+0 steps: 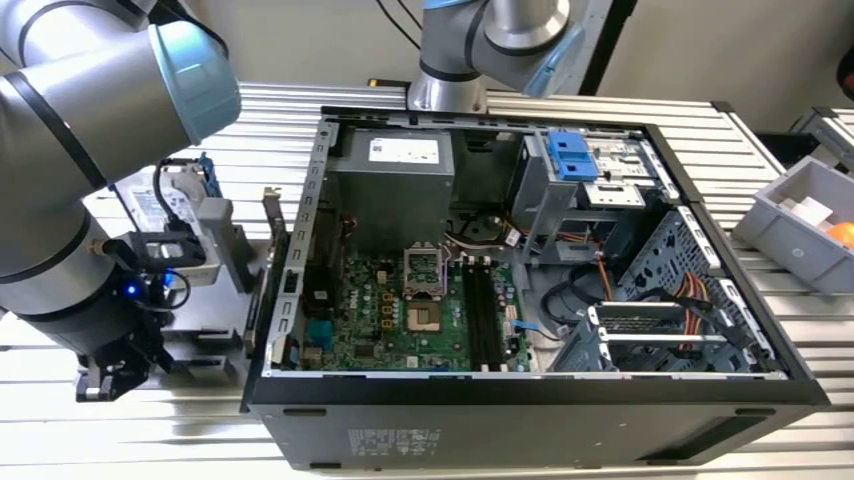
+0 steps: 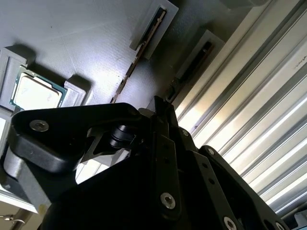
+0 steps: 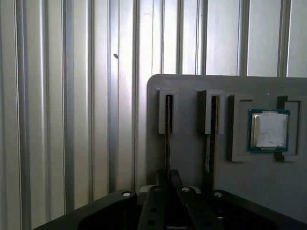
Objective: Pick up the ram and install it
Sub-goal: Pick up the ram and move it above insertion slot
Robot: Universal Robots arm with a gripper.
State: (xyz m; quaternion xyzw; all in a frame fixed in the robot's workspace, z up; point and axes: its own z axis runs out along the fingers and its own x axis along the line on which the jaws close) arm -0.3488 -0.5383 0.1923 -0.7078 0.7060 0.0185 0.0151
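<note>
— Where's the ram [image 3: 168,139]?
— On edge in a tray [image 3: 188,158] slot on the counter [image 3: 72,105], the stick farther from the chip [image 3: 268,130]. A second stick [image 3: 209,143] stands between them.
— And the jaws?
— Right at its middle, in line. Its long axis runs out on both sides of them. Closed.
— Any writing?
— None legible.

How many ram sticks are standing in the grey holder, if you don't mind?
2. One stick stands in the end slot of the holder, by the gripper; the other in the next slot, nearer the processor.
</note>
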